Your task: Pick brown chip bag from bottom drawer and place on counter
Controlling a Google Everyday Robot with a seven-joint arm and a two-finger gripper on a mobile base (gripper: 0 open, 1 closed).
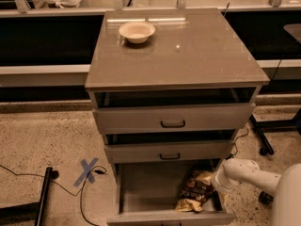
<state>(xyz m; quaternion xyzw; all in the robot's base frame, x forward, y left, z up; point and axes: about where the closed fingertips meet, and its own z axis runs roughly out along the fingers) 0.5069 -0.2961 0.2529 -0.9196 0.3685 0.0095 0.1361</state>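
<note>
The brown chip bag (194, 192) lies in the right half of the open bottom drawer (143, 188), its pale ends toward the back right and the front. My gripper (215, 182) reaches in from the right on a white arm and sits at the bag's upper right end, still above the drawer's right side. Its tip is hidden behind the wrist and the bag's edge. The counter (197, 51) is the glossy grey-brown top of the cabinet, above the drawers.
A cream round bowl (137, 31) stands at the counter's back left. The two upper drawers (172, 119) are pulled out a little above the bottom one. A blue tape cross (88, 170) and cables lie on the speckled floor at left. A chair base (263, 147) stands at right.
</note>
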